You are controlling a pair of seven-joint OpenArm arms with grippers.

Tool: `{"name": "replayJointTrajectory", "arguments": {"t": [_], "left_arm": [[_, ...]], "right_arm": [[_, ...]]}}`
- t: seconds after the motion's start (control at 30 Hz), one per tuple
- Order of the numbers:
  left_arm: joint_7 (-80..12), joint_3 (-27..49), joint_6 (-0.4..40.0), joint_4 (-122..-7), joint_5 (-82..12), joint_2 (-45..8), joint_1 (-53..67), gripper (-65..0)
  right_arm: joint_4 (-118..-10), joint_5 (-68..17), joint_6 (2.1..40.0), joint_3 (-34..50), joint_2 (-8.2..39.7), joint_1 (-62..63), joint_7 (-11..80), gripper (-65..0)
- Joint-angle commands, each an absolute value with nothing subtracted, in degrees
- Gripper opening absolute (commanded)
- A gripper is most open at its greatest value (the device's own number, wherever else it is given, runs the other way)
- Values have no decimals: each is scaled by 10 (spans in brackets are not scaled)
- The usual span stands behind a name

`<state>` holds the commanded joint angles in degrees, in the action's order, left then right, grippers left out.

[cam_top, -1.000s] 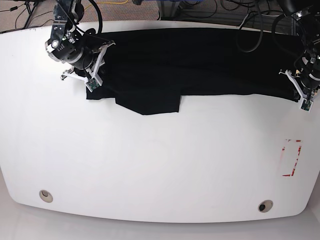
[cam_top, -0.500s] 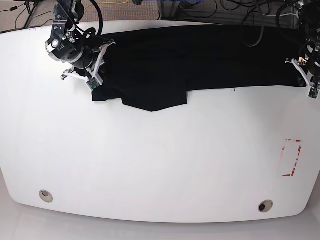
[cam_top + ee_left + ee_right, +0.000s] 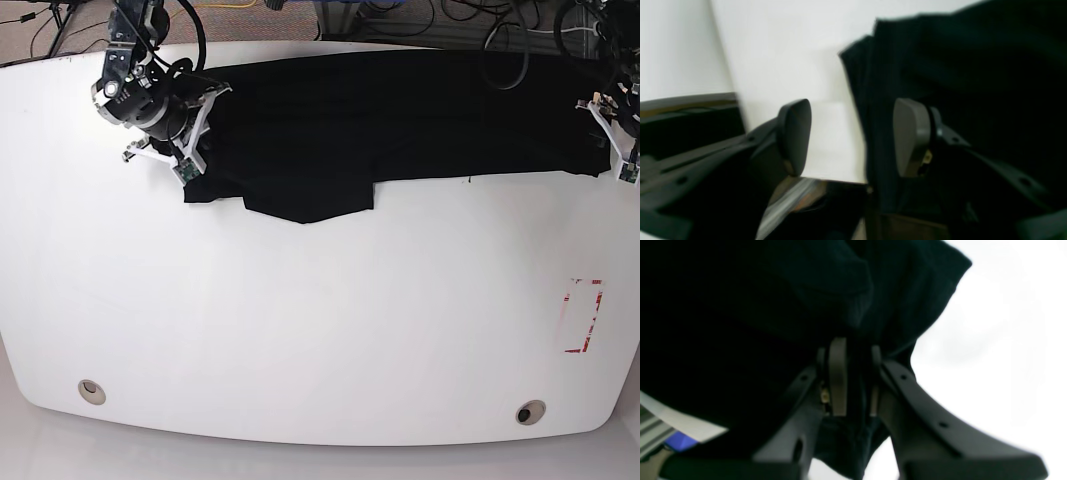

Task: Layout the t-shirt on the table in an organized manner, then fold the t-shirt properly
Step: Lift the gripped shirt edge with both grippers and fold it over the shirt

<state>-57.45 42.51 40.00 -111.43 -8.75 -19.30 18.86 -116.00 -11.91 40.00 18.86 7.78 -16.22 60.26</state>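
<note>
**A:** Moved since a second back: shirt (image 3: 400, 120) slid toward the far edge of the tabletop (image 3: 300, 330), its near hem higher up the base view now, sleeve flap with it. Left jaws (image 3: 625, 165) gone up and outward too, right out by the tabletop's end. Hardly any change in the last half second.

**B:** So where's the shirt now?

**A:** Stretched as a long black band along the far edge, long axis side to side in the base view, spanning from one arm to the other. Sleeve flap hanging toward the near side, closer to the right arm.

**B:** Jaws?

**A:** Right jaws (image 3: 853, 380) pinched down to a narrow gap with a bunched fold of black cloth between the pads, so clamped on the shirt's end. Left jaws (image 3: 853, 136) spread wide, nothing between them. Shirt edge just beside and behind one pad (image 3: 910, 136), bare white tabletop showing in the gap. Blurry view though.

**B:** And for the next move?

**A:** Cloth lies just inboard of the left jaws, toward the right arm. Probably a short shift inward needed to get that end hem back between the pads. Only a guess.

**B:** Any print or writing?

**A:** None readable. Plain black side showing in all views. Red tape rectangle (image 3: 585, 315) near the left arm's side, no text on it.
</note>
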Motion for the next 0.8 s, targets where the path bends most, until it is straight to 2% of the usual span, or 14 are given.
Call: {"name": "replayJointTrajectory", "arguments": {"t": [0.2, 0.3, 0.33, 0.4, 0.47, 0.53, 0.63, 0.77, 0.8], "left_arm": [[-598, 455, 400, -1116, -121, -169, 187, -283], [-598, 459, 400, -1115, -109, -153, 187, -283], [-598, 460, 400, -1111, -98, -146, 188, -285], [-597, 460, 400, -1096, -85, -136, 188, -285], [-596, 460, 400, -1075, -74, -131, 186, -286], [-581, 460, 400, -1049, -66, -130, 186, -299], [-535, 460, 400, -995, -55, -130, 186, -382], [-510, 455, 400, -940, -44, -131, 182, -472], [-503, 448, 400, -924, -39, -131, 175, -500]], "right_arm": [[-1160, -122, 400, 251, 70, -125, 604, -526], [-1161, -124, 400, 261, 76, -120, 605, -458], [-1162, -129, 400, 261, 75, -115, 609, -401], [-1163, -153, 400, 262, 74, -110, 616, -349], [-1164, -189, 400, 262, 73, -109, 627, -322], [-1163, -237, 400, 262, 73, -109, 640, -325], [-1153, -320, 400, 262, 51, -110, 651, -373], [-1129, -324, 400, 261, 30, -109, 650, -465], [-1115, -313, 400, 260, 23, -109, 648, -504]]}}
